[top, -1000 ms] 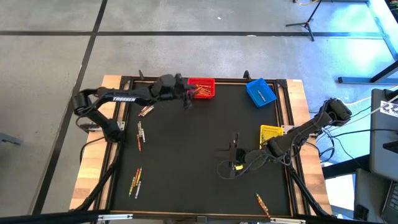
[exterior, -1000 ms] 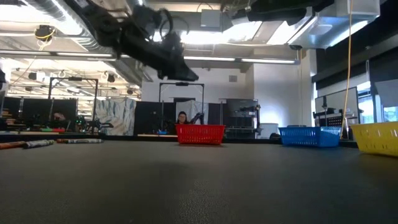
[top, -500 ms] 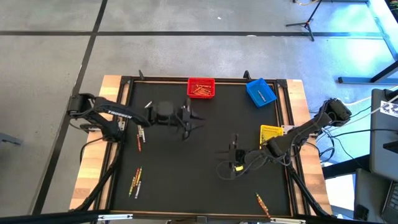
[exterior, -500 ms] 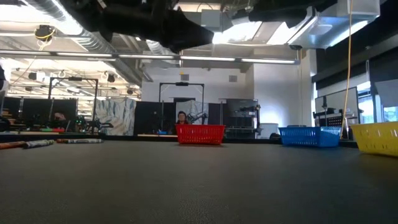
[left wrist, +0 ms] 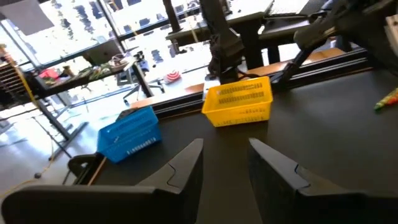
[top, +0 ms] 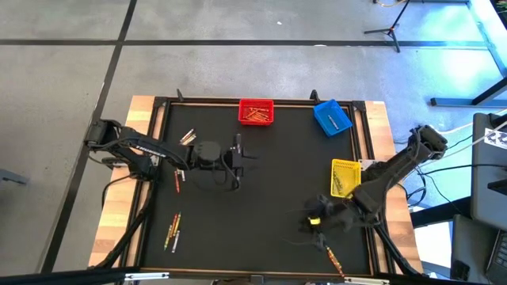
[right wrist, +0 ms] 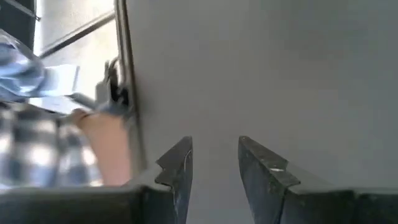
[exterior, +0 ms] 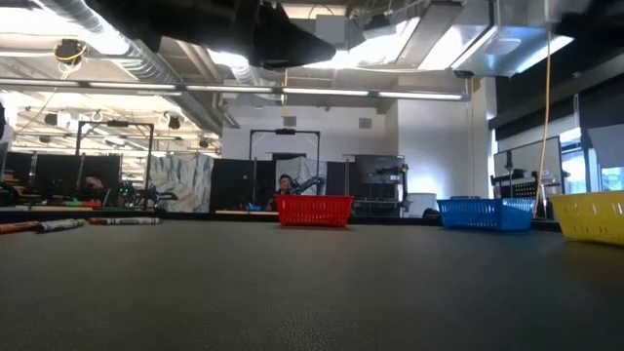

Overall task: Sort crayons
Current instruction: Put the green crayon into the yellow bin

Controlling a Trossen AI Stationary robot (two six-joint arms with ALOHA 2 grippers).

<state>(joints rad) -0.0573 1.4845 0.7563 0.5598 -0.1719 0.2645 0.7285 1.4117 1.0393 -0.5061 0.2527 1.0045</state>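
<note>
Counter (top: 261,174): a black textured mat inside a dark frame, with pale wood showing along both side edges.
Near edge: a few crayons (top: 172,229) lie by the near-left corner; another crayon (top: 333,258) lies by the near-right corner.
Right gripper (top: 305,225): over the near-right part of the mat, its fingers (right wrist: 177,168) parted with nothing between them; something yellow shows at its wrist.
Left gripper (top: 238,155): above the mat left of centre, its fingers (left wrist: 186,165) spread and empty.
Left edge: more crayons (top: 178,170), two pale ones (top: 188,138) farther back.
Right edge: yellow bin (top: 344,176).
Far edge: red bin (top: 256,112) holding crayons; blue bin (top: 332,116) at the far-right corner.
Room: grey concrete floor with dark seams; in the low view, ceiling strip lights, racks and a seated person (exterior: 285,185) behind the red bin.
Writing: none readable.
</note>
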